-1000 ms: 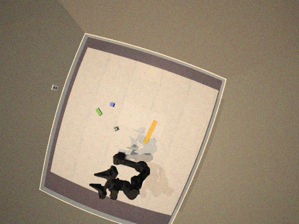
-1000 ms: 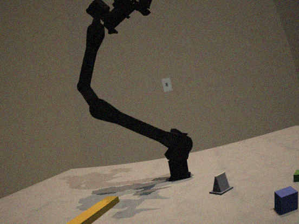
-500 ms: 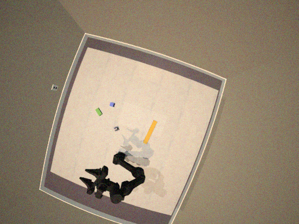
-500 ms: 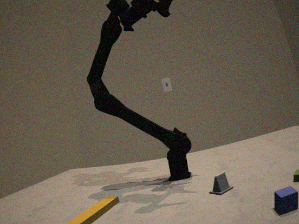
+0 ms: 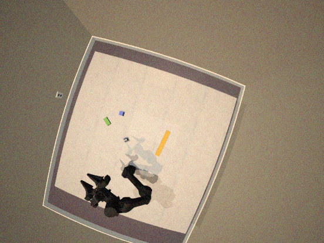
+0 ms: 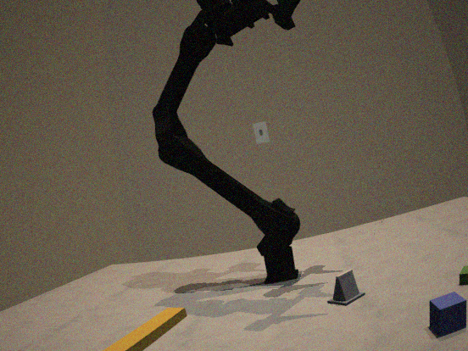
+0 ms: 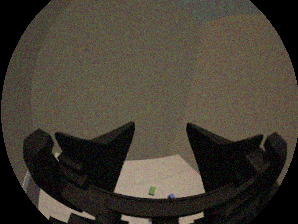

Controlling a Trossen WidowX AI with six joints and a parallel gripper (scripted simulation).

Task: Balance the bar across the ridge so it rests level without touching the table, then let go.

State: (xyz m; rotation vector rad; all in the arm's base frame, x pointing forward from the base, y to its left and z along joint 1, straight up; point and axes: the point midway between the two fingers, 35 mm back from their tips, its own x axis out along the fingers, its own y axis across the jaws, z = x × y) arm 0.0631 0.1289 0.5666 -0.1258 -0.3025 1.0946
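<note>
The orange-yellow bar (image 5: pixel 162 143) (image 6: pixel 148 332) lies flat on the table (image 5: pixel 176 88) (image 6: pixel 381 242), apart from the ridge; its near end is cut off in the exterior view. The small grey ridge (image 5: pixel 126 139) (image 6: pixel 348 286) stands upright on a thin dark base, with nothing on top. My gripper (image 5: pixel 84 178) (image 7: pixel 160 125) is open and empty, raised high above the table and far from both bar and ridge. The exterior view cuts off the gripper at its top edge. Neither bar nor ridge can be made out in the wrist view.
A blue block (image 5: pixel 121 113) (image 6: pixel 448 315) (image 7: pixel 171 196) and a green block (image 5: pixel 107 121) (image 6: pixel 465 277) (image 7: pixel 152 191) stand on the table beyond the ridge from the bar. The arm's base is on the table near the ridge. Arm shadows fall between ridge and bar.
</note>
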